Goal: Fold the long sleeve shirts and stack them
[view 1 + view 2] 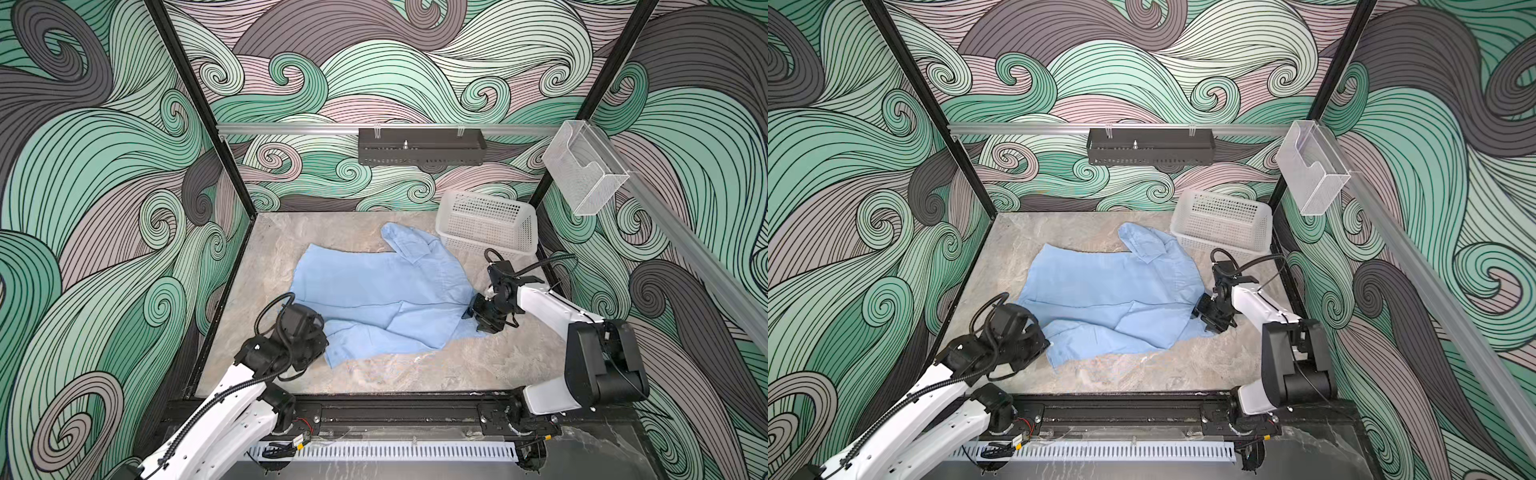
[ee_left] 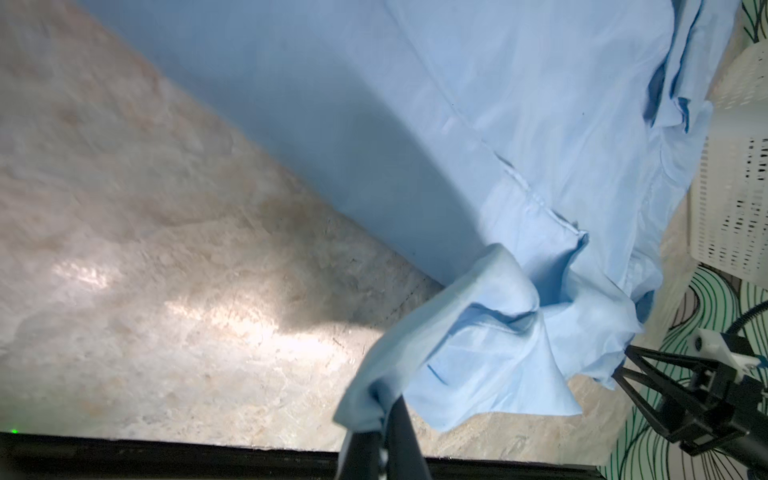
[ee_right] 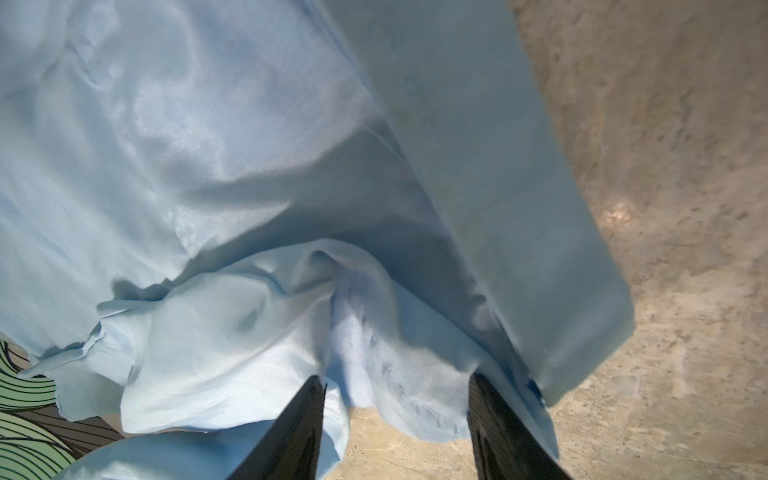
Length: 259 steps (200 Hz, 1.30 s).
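While the left end effector (image 2: 384,417) is clenched on a small fold of the shirt (image 1: 374,291), spread rumpled across the worktop (image 1: 415,374), the right end effector (image 3: 397,415) straddles a bunched edge with jaws apart; lifting now could slip that pinch or drag the shirt lopsided.

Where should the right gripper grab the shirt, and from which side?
Probably the rumpled edge on the right side of the shirt, where the right gripper has open fingers either side of a raised fold. Come in low from the right, over the table: the fabric there stands up in ruffles, while the middle lies flat. The left gripper is shut on the near left edge.
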Motion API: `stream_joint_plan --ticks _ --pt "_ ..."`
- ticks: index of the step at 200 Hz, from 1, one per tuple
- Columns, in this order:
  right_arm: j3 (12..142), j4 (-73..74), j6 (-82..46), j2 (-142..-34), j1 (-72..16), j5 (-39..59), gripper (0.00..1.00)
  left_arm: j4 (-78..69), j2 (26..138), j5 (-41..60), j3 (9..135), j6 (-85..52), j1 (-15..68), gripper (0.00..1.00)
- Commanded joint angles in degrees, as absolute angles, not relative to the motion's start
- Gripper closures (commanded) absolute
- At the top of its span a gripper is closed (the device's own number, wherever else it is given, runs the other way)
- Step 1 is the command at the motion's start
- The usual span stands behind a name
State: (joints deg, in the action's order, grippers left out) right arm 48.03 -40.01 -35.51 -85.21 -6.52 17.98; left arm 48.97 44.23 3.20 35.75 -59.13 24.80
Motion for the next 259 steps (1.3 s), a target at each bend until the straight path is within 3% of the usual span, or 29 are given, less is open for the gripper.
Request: stream_joint_plan --ticks 1,52,108,129,211,259 --pt "48.07 -40.54 -34.81 -84.96 -6.6 16.84 0.43 54.76 49.68 1.87 41.96 -47.6 22.22 1.0" --pt "46.68 -40.98 -34.1 -83.82 -6.24 15.64 0.45 56.61 53.65 1.71 58.82 -37.04 17.96 1.0" --pt "46.37 -39.27 -34.46 -84.72 -5.66 16.18 0.69 52.29 68.11 5.15 81.08 -30.63 16.57 1.0" --pt "46.72 -39.42 -34.33 -85.12 -5.54 16.28 0.74 51.5 71.48 6.58 86.05 -29.34 16.36 1.0" --pt "43.26 -38.49 -34.56 -86.39 -4.97 13.2 0.8 56.53 63.25 9.36 69.14 -19.79 4.84 1.0" --pt "42.4 -38.44 -35.16 -88.16 -3.23 10.49 0.84 58.18 66.89 3.86 64.6 -14.54 1.33 1.0"
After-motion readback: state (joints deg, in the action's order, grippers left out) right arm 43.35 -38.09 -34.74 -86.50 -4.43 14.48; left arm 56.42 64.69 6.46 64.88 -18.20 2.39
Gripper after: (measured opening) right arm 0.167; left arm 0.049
